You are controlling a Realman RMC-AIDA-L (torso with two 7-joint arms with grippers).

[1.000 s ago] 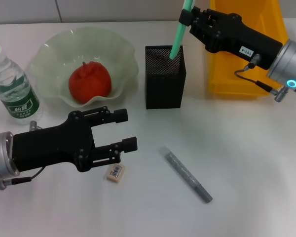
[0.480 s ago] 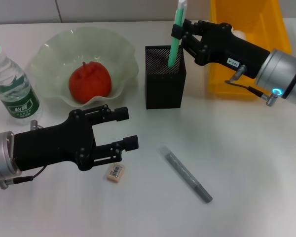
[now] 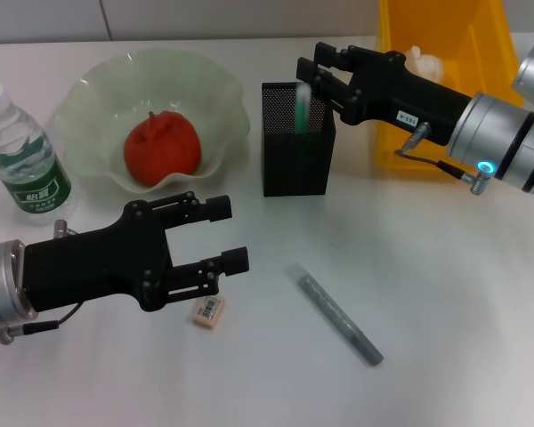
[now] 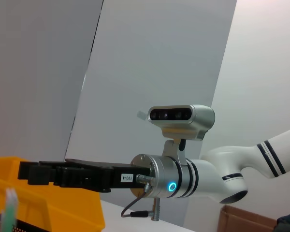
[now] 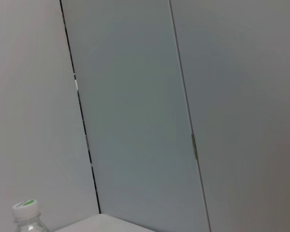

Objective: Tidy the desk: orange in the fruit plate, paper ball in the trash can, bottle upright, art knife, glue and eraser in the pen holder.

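Standing upright at the far left, the bottle (image 3: 22, 156) needs nothing more, and the orange (image 3: 162, 149) already sits in the plate (image 3: 89, 107). Left tool (image 3: 215, 235) hovers wide apart well above the eraser (image 3: 207, 311), apparently to pinch it. Right tool (image 3: 310, 74) sits over the holder (image 3: 298, 151), fingers spread beside the green stick (image 3: 300, 107) standing inside.
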